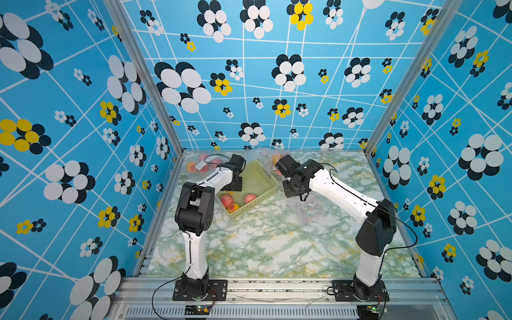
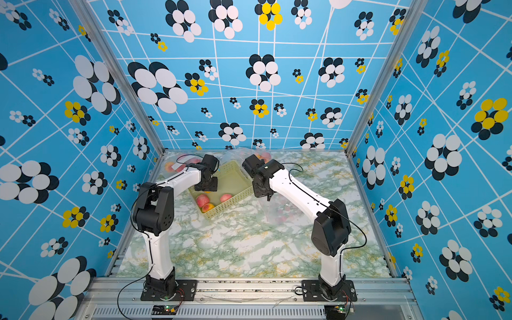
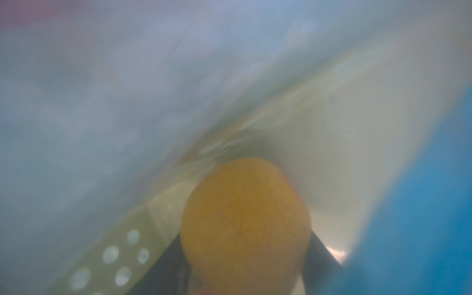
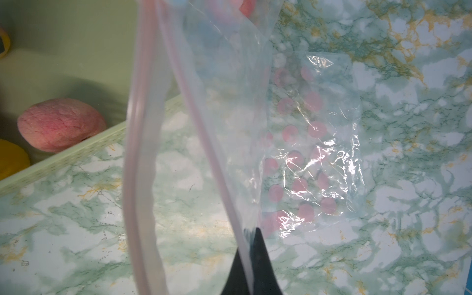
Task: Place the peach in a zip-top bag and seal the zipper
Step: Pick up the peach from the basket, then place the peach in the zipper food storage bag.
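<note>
My left gripper point(image 3: 246, 237) reaches down into the pale green basket point(image 1: 273, 191). Its black fingers point(image 3: 319, 252) press both sides of a yellow-orange peach point(image 3: 245, 217); the view there is foggy. In both top views the wrist hides those jaws, at the basket's left side point(image 2: 235, 177). My right gripper point(image 4: 251, 237) is shut on the rim of a clear zip-top bag point(image 4: 306, 127) printed with pink dots. The bag point(image 1: 307, 213) hangs from the right gripper point(image 1: 303, 197) down to the table, right of the basket. Its pink zipper strips point(image 4: 143, 127) stand apart, so the mouth is open.
Three more peaches point(image 1: 226, 200) point(image 1: 250, 197) point(image 1: 233, 207) lie at the basket's near end. Other clear bags holding fruit lie at the back left point(image 1: 199, 166) and back middle point(image 1: 273, 159). Blue patterned walls close in the marble table point(image 1: 277, 243) on three sides.
</note>
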Robot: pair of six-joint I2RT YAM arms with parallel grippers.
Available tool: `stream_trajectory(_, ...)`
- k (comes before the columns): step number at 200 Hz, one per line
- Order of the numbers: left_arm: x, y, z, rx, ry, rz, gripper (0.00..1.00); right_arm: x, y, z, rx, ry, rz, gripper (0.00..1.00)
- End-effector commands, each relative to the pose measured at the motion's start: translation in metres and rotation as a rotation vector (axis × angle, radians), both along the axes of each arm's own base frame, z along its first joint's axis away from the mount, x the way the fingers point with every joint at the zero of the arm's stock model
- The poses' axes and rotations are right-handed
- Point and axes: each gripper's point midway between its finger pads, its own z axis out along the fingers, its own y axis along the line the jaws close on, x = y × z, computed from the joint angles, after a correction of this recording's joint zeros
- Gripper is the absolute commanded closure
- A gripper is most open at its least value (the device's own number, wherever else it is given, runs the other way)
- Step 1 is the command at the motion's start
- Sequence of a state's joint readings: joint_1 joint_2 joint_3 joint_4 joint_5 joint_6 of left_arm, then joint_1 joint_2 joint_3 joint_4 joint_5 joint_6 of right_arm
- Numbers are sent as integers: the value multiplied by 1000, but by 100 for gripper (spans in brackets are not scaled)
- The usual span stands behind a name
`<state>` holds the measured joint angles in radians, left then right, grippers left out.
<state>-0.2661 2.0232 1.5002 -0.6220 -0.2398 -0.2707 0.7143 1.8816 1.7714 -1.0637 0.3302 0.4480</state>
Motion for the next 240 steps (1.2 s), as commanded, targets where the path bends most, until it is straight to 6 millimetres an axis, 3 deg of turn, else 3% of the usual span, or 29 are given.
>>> stream_trajectory(1, -2, -19, 45, -87, -110, -27, 44, 3, 0, 5, 61, -24, -20, 100)
stream_trajectory(16, -7, -31, 54, -133, -130, -47, 44, 4, 0, 3, 95, -23, -26, 100)
stream_trajectory(21, -10, -35, 67, -161, -158, -54, 45, 5, 0, 2, 107, -24, -29, 100)
stream_trajectory(74, -39, -93, 126, -483, -273, -153, 45, 11, 8, 8, 272, -38, -22, 100)
stream_trajectory(81, -43, -100, 136, -531, -292, -168, 45, 6, 7, -2, 279, -13, -21, 100)
stream_trajectory(118, -62, -139, 183, -734, -370, -246, 45, 6, 13, -3, 368, 0, -5, 100)
stream_trajectory(142, -74, -169, 204, -829, -386, -312, 45, 5, 15, -1, 389, 3, 6, 100)
stream_trajectory(171, -83, -198, 215, -909, -379, -368, 45, 4, 17, 3, 434, 4, 15, 100)
stream_trajectory(240, -91, -246, 218, -1038, -334, -447, 45, 0, 18, 10, 515, 7, 24, 100)
